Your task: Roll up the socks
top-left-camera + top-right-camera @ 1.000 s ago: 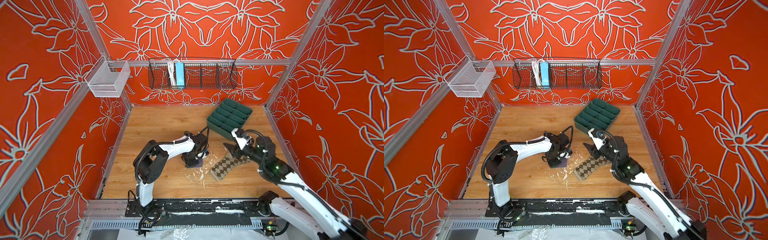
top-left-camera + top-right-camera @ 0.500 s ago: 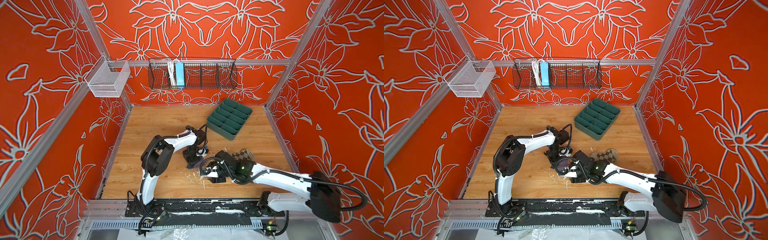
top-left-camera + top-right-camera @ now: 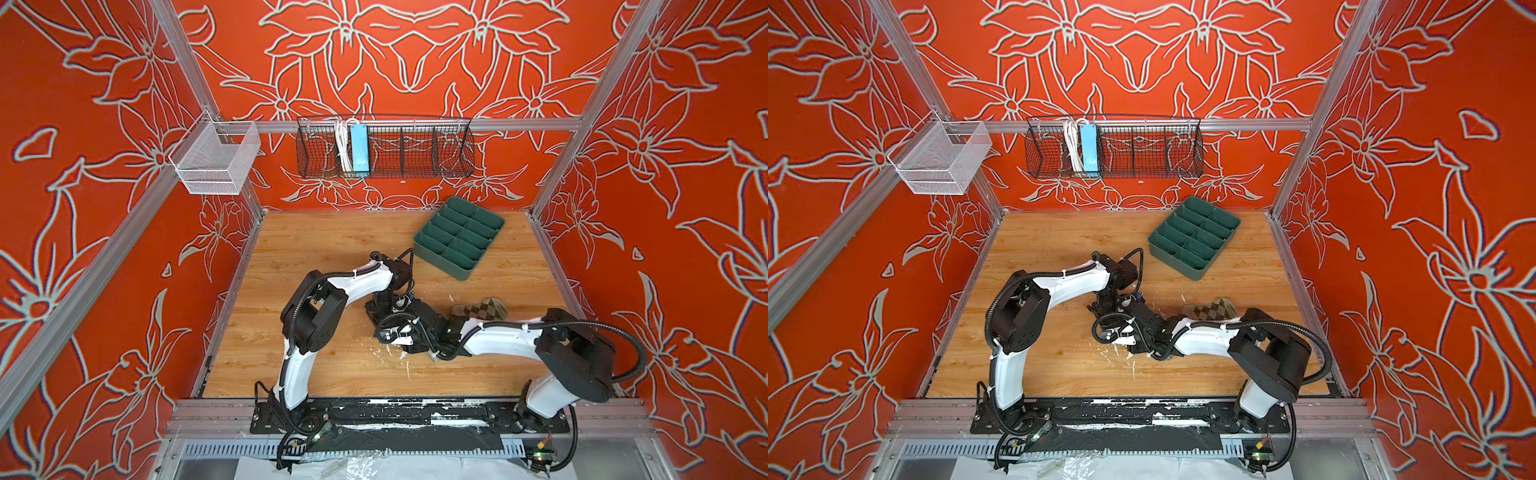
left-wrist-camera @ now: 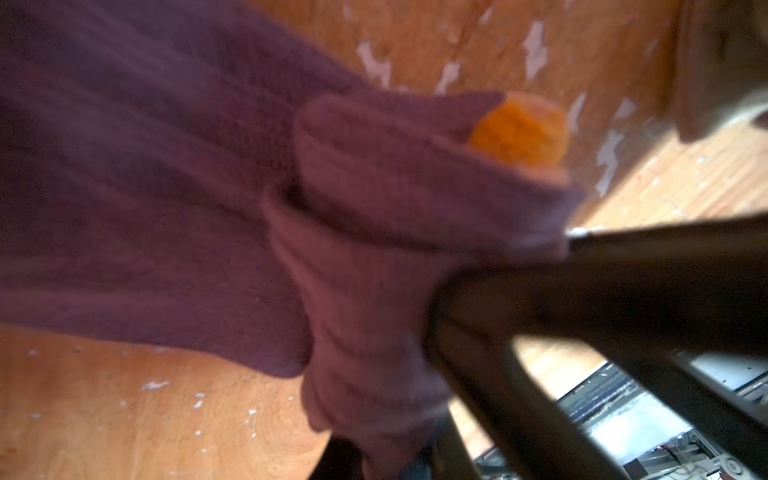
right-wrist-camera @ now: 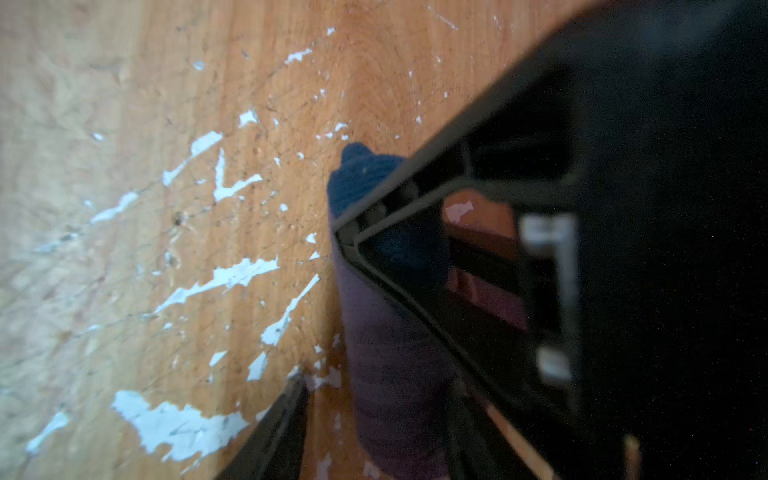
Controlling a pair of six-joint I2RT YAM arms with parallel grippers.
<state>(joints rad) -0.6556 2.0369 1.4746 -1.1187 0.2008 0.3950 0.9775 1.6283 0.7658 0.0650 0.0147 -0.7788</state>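
Now swung over, the right gripper (image 5: 328, 307) is spread around the purple sock (image 4: 166, 208) — left gripper (image 4: 386, 386) pinching it — ready for rolling

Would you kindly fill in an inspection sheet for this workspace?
Surface: wooden tabletop, white chipped patches.
Job's things: purple sock partly rolled, mustard cuff showing; argyle sock partly hidden by the right arm.
Clutter: green compartment tray, far right.
Grippers: left gripper jaws shut on purple sock; right gripper jaws open around its blue toe.
Cables: black hoses loop along both arms; white cord in wire basket.
Surroundings: red floral walls; white mesh basket hung left.
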